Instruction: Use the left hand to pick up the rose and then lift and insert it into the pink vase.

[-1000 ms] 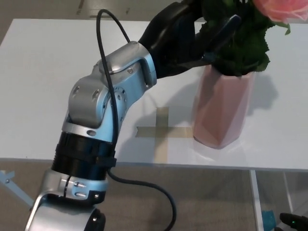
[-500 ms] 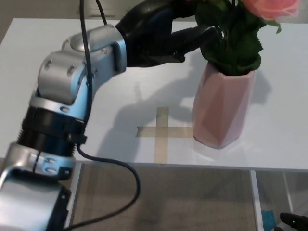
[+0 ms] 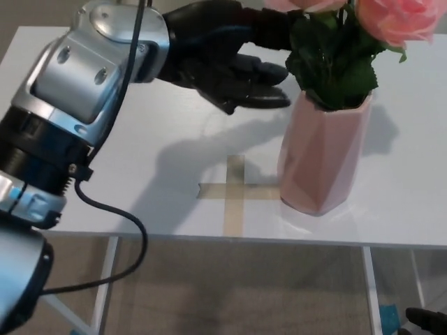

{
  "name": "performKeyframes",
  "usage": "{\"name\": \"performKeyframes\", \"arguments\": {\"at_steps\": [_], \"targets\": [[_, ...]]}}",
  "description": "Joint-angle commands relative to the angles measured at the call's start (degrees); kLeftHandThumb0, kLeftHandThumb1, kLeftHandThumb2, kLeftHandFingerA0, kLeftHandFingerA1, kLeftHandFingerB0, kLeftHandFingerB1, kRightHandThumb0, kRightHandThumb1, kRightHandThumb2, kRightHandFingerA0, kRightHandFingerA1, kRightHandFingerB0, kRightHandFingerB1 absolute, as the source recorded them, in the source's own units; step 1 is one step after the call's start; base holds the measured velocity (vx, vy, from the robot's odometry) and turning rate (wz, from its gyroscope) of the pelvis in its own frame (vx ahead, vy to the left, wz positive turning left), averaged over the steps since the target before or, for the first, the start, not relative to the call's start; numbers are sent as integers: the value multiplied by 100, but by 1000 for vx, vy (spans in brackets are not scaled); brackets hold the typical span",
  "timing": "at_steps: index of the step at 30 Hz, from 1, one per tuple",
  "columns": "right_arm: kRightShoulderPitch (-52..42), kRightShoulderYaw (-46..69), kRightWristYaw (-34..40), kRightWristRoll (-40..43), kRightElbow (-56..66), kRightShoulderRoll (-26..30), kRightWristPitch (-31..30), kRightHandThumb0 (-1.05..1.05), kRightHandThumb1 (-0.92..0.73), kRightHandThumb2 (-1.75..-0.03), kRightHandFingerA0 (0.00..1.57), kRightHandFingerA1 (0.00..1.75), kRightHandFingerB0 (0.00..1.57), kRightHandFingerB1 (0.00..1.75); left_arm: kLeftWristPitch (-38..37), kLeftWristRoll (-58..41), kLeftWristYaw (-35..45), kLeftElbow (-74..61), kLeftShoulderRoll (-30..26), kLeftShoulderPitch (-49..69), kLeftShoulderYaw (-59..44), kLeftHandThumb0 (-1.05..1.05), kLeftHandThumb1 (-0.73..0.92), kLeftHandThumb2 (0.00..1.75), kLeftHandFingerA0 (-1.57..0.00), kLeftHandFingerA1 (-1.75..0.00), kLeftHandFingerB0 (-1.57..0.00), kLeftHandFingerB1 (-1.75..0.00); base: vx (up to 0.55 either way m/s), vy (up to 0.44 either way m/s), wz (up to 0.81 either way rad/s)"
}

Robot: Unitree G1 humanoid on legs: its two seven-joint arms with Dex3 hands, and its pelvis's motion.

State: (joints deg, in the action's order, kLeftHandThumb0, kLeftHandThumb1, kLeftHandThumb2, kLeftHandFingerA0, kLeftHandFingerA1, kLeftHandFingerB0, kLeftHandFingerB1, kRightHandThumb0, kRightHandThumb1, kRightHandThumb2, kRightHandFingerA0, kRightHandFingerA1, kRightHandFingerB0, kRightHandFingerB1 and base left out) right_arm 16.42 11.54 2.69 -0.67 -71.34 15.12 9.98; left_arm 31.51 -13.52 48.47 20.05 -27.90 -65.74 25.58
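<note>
Now the left hand (image 3: pixel 230 66) is hovering with fingers (image 3: pixel 269 99) spread and holding nothing; the rose (image 3: pixel 398 19) is standing upright in the pink vase (image 3: pixel 323 153), just beyond the fingertips, toward the robot's right.

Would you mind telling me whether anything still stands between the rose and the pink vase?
Nothing visible does: the rose already stands in the pink vase, its leaves at the rim. The left hand is open beside it, holding nothing.
</note>
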Motion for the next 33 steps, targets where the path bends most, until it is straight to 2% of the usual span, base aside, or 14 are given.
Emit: {"name": "performKeyframes", "arguments": {"at_steps": [1, 7, 8, 13, 14, 15, 21, 22, 23, 25, 26, 31, 32, 33], "targets": [[10, -53, 28, -20, -24, 27, -97, -33, -64, -59, 65, 43, 54, 39, -349, 611, 791, -186, -319, -131, 334, -71, 39, 82, 0, 0, 0, -3, 0, 0, 0], [15, -44, 39, -1, -46, 21, -101, -33, -64, -59, 65, 43, 54, 39, -315, 916, 1159, -318, -624, -127, 565, -69, 38, 82, 0, 0, 0, -3, 0, 0, 0], [4, -36, 30, 6, -47, 26, -97, -33, -64, -59, 65, 43, 54, 39, -311, 946, 1294, -302, -711, -141, 584, -90, 38, 65, 0, 0, 0, -2, 0, 0, 0], [1, -32, 28, 7, -48, 27, -97, -33, -64, -59, 65, 43, 54, 39, -317, 1049, 1393, -287, -681, -131, 528, -90, 38, 65, 0, 0, 0, -2, 0, 0, 0], [-23, -25, 30, 14, -48, 22, -82, -33, -64, -59, 65, 43, 55, 39, -407, 1095, 1534, -181, -816, -125, 525, -67, 37, 82, 0, 0, 0, -2, 0, 0, 0], [-40, -19, 30, 21, -45, 16, -71, -33, -64, -59, 65, 43, 54, 39, -516, 1153, 1603, -139, -924, -91, 497, -90, 39, 65, 0, -6, 0, -3, 0, 0, 0], [-75, 13, 36, 42, -28, -6, -56, -34, -64, -59, 65, 43, 54, 39, -849, 1217, 1427, -345, -1249, 299, 68, -91, 39, 65, 0, -10, 0, -6, 0, 0, 0], [-84, 14, 47, 41, -23, -16, -64, -34, -64, -59, 65, 43, 54, 39, -872, 1182, 1378, -398, -1300, 401, -70, -66, 35, 82, 0, -5, 0, -5, 0, 0, 0], [-88, 15, 43, 42, -18, -20, -67, -34, -64, -59, 65, 43, 54, 39, -877, 1189, 1374, -425, -1310, 457, -143, -90, 38, 65, -9, -26, 0, -8, 0, 0, 0], [-96, 17, 36, 42, -8, -23, -72, -34, -64, -59, 65, 43, 54, 39, -888, 1226, 1383, -470, -1310, 545, -265, -90, 38, 65, -9, -26, 0, -8, 0, 0, 0], [-103, 15, 47, 33, -15, -12, -73, -34, -64, -59, 65, 43, 54, 39, -1187, 1028, 1145, -628, -1401, 1065, -702, -82, 30, 71, 0, -11, 0, -4, 0, 0, 0], [-101, -23, 79, -10, -30, -4, -82, -34, -64, -59, 65, 43, 54, 39, -1682, 976, 833, -970, -1335, 1904, -1442, -83, 31, 70, -4, -17, 0, -8, 0, 0, 0], [-163, -19, 77, -7, -41, -14, -70, -34, -64, -59, 65, 43, 54, 39, -2157, 825, 295, -1535, -1225, 2997, -2125, -59, 33, 79, -1, -32, 0, -24, 0, 0, 0], [-195, -20, 69, -8, -50, -17, -54, -34, -64, -59, 65, 43, 54, 39, -2426, 727, -29, -1986, -1142, 3794, -2633, -34, 10, 78, 0, -48, 0, -46, 0, 0, 0]]}}
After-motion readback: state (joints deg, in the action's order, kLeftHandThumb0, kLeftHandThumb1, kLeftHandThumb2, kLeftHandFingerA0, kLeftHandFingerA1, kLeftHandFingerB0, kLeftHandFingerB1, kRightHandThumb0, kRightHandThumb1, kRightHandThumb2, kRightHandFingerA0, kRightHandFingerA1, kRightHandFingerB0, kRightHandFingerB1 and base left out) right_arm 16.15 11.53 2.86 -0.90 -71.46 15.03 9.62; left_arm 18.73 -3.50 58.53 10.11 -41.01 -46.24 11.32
